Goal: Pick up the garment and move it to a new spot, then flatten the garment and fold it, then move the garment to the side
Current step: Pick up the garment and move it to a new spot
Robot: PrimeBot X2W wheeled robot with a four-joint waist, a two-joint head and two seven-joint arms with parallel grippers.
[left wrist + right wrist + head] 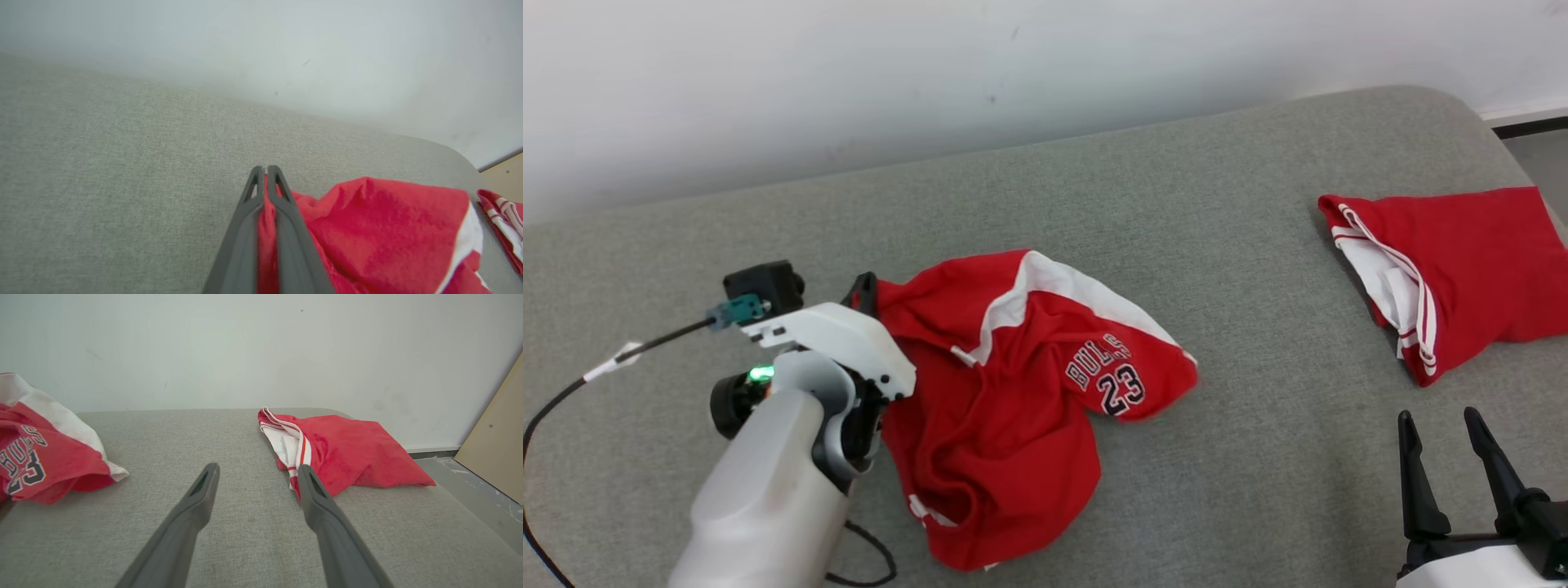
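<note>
Garment (1013,392), red with white panels, is lying crumpled at the centre of the head view on the grey cushion (1258,490). We are counting two red garments in all. The second garment (1470,269) is sitting folded at the right edge of the frame, well apart from the first. We are also counting two grippers, one black cable (556,400) at the lower left, and one pale wall (849,82) across the top.

We are reading the garment's long axis as running roughly from the upper left of the heap down to the lower centre, though the bunching is making this loose. One corner carrying the "BULLS 23" print is sticking out toward the right of the frame, and the lettering is tilting up to the right.

The left gripper (864,296) is sitting at the garment's left edge. In the left wrist view it is clenching a strip of red fabric between its two nearly touching fingers. The right gripper (1437,420) is resting at the lower right corner, spread wide and gripping nothing. In the right wrist view it is pointing at bare cushion just beside the second garment. A tan board (498,437) is leaning at that view's right edge.
</note>
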